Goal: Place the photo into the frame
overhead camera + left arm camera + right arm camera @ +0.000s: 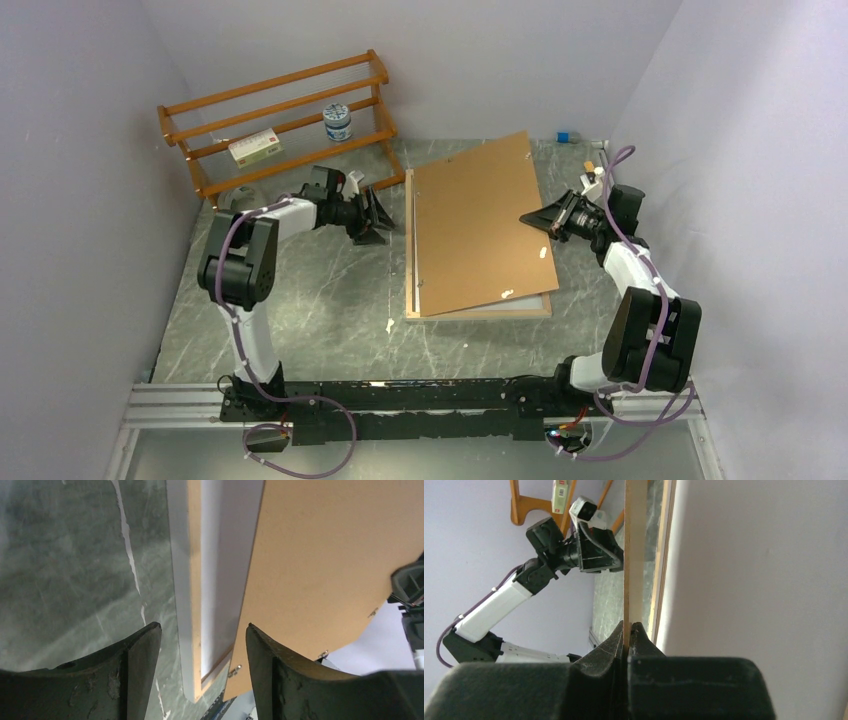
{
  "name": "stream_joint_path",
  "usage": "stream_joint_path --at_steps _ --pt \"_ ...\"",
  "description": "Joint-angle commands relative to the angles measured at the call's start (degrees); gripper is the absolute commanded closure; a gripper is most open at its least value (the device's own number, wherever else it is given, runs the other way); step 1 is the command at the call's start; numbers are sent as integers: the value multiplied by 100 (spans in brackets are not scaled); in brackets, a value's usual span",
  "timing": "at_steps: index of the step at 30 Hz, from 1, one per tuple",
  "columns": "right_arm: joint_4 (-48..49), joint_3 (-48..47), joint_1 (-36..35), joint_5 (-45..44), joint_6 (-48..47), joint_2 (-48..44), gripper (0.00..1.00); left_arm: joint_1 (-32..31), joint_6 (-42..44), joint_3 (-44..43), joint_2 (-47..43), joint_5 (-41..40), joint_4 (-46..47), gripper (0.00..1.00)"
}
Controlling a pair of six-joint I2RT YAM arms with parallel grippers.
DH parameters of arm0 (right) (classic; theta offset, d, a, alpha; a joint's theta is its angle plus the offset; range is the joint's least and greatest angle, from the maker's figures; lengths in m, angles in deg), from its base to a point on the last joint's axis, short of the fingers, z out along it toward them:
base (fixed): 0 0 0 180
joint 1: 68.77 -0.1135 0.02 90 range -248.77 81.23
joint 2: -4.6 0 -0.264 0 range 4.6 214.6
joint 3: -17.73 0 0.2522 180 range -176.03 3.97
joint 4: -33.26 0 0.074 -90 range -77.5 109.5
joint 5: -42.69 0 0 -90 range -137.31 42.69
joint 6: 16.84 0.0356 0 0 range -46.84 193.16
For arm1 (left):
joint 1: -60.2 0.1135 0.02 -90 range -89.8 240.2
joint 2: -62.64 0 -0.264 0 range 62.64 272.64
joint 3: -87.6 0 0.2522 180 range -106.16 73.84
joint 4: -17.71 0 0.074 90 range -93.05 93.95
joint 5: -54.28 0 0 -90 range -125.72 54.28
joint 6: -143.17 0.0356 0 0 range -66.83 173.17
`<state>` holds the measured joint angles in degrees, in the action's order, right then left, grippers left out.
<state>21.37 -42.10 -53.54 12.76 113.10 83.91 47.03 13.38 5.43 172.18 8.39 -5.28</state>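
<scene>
At the worktop [300, 320] centre the frame [478, 312] is laid flat, the backing sheet [475, 225] skewed over it, pinched by the right jaws; the left jaws are spread empty beside the rim. The photo cannot be seen; the frame could be shoved askew if the sheet is dragged

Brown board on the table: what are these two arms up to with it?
The right gripper is pinched shut on the right edge of the brown backing board, which sits skewed over the picture frame lying flat on the table. The left gripper hangs open beside the frame's left rim, apparently touching nothing. The board is not seated in the frame yet, and the photo cannot be made out in any view.
</scene>
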Motion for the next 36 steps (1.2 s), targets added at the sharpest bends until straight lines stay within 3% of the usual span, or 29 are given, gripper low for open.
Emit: stream_joint_path --at_steps 1,11,25,36 --pt "17 -437 4 159 -253 120 100 -146 145 -496 399 -130 271 34" --pt "186 -428 -19 -77 -95 590 100 -181 43 -883 1118 46 592 53" --pt "1161 -260 -190 -28 159 945 100 -351 78 -1143 1702 245 419 53" --pt "1363 -239 -242 -39 169 1330 100 -405 108 -1307 1897 176 175 60"
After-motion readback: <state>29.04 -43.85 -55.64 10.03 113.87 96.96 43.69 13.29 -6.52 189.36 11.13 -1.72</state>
